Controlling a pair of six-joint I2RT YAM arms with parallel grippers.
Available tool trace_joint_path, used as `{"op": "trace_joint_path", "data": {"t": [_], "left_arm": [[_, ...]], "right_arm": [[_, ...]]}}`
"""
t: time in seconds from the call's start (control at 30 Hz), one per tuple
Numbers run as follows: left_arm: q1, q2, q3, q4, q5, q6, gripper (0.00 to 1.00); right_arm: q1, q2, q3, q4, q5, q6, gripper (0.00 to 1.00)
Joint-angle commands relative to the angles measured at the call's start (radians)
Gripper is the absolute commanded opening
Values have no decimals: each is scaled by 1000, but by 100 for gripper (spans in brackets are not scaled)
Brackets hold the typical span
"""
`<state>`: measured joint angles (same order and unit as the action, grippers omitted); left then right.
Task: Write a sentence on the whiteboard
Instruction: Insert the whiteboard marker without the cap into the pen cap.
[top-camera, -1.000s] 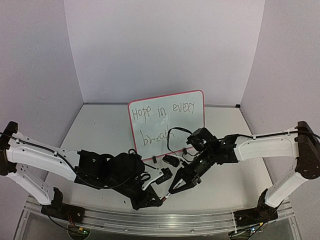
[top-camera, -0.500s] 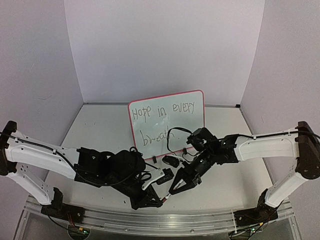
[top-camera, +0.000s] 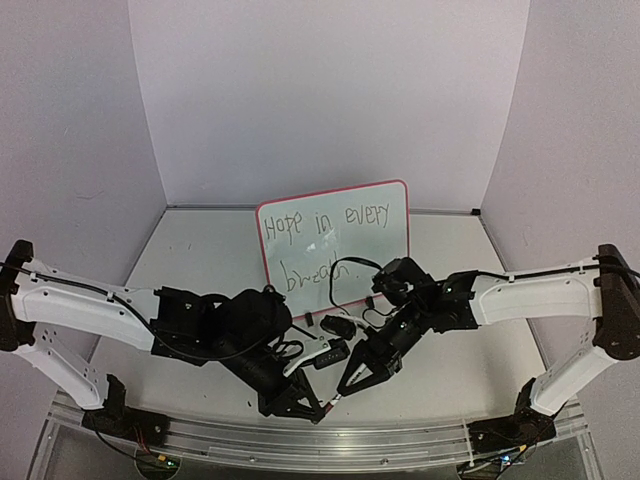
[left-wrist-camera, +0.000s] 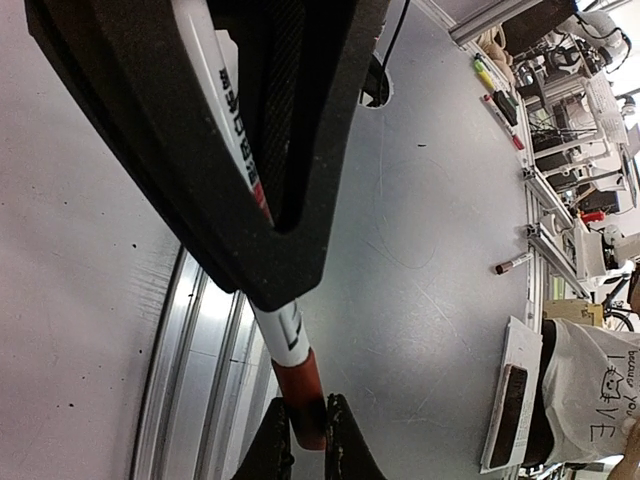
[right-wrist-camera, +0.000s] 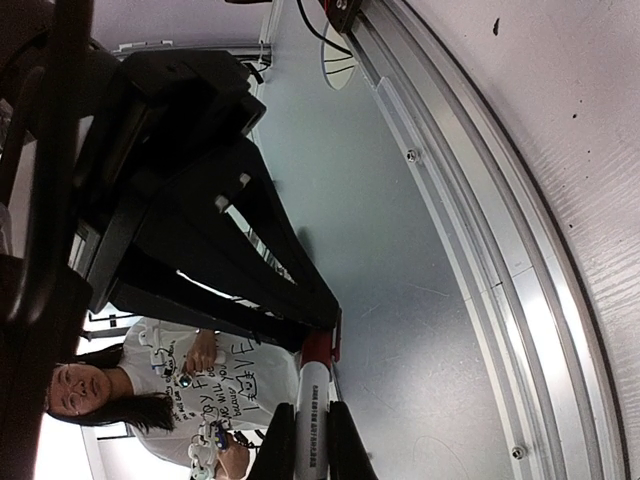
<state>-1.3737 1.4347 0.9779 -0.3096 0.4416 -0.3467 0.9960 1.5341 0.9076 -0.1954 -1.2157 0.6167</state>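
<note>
Pale lavender walls (top-camera: 330, 90) close in a grey-white tabletop (top-camera: 200, 270) on the left, far and right sides, and a ribbed aluminium rail (top-camera: 300, 440) runs along its near edge. Two white-and-black robot arms reach inward from that edge, the left arm (top-camera: 90, 305) from the left and the right arm (top-camera: 530, 290) from the right, and they meet low over the near middle of the table.

Beyond them, at the far middle, stands the small white board with a thin red-pink rim and rounded corners (top-camera: 385, 245). It is propped upright and sits a little askew. The right arm's black wrist overlaps its lower right corner in the top view.

The left gripper (top-camera: 312, 405) and the right gripper (top-camera: 352, 378) point at each other, tips nearly touching. Both wrist views show them clamped narrow on one slim white marker with black print and a red section (left-wrist-camera: 285, 340). The right jaws pinch the white barrel, and the red part lies between the two sets of fingertips.

On the board, thin dark handwriting (top-camera: 325, 225) reads "Hope in every" across the top and "breath" below it, left of centre.
</note>
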Motion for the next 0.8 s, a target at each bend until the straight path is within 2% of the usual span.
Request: {"op": "trace_joint_path", "data": {"t": [0.0, 0.17, 0.37, 0.6, 0.77], "left_arm": [[47, -9, 119, 471, -54, 67, 0], [47, -12, 118, 375, -82, 101, 0], [48, -66, 95, 137, -187, 158, 2], [47, -128, 86, -96, -359, 194, 18], [47, -156, 74, -170, -469, 191, 37]], "right_arm": [[72, -2, 39, 100, -49, -22, 0], [71, -1, 27, 100, -27, -28, 0], [66, -11, 21, 100, 7, -38, 0], [-1, -30, -9, 102, 69, -47, 0], [-74, -67, -49, 125, 122, -44, 0]]}}
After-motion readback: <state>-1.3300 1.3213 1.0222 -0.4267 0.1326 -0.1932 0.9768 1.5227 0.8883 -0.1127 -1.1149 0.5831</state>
